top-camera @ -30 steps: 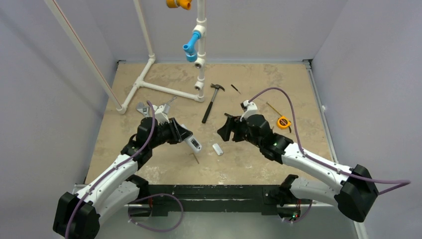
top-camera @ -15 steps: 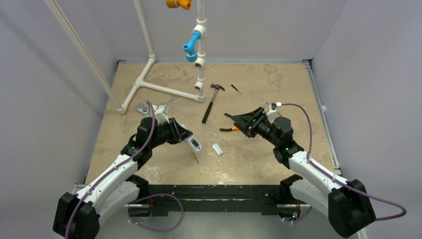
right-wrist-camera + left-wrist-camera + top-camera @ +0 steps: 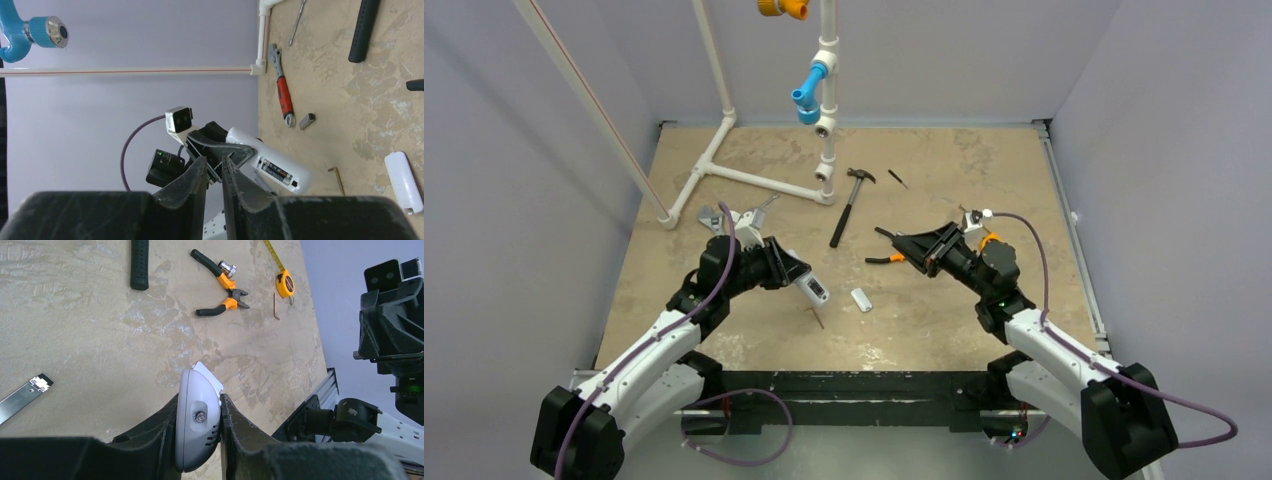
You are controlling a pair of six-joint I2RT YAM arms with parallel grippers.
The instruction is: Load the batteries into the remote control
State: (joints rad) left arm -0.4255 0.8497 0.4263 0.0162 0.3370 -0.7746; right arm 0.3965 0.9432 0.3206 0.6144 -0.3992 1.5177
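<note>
My left gripper (image 3: 792, 274) is shut on the white remote control (image 3: 810, 288) and holds it tilted well above the table. In the left wrist view the remote's rounded end (image 3: 197, 425) sits clamped between the two fingers. From the right wrist I see the remote's back (image 3: 300, 181) with its compartment open and the batteries (image 3: 276, 171) showing as a dark cylinder inside. My right gripper (image 3: 910, 243) hovers to the right of the remote, apart from it. Its fingers (image 3: 197, 172) stand almost together with only a thin empty slit.
The white battery-cover strip (image 3: 861, 299) and a thin hex key (image 3: 816, 317) lie near the remote. Orange pliers (image 3: 882, 260), a hammer (image 3: 849, 205) and a tape measure (image 3: 285, 284) lie behind. A white pipe frame (image 3: 754, 180) and a wrench (image 3: 282, 97) are at the back left.
The right gripper pulled back from the remote to the right, turned, and closed its jaws from wide to nearly together. The left arm and remote have not moved.
</note>
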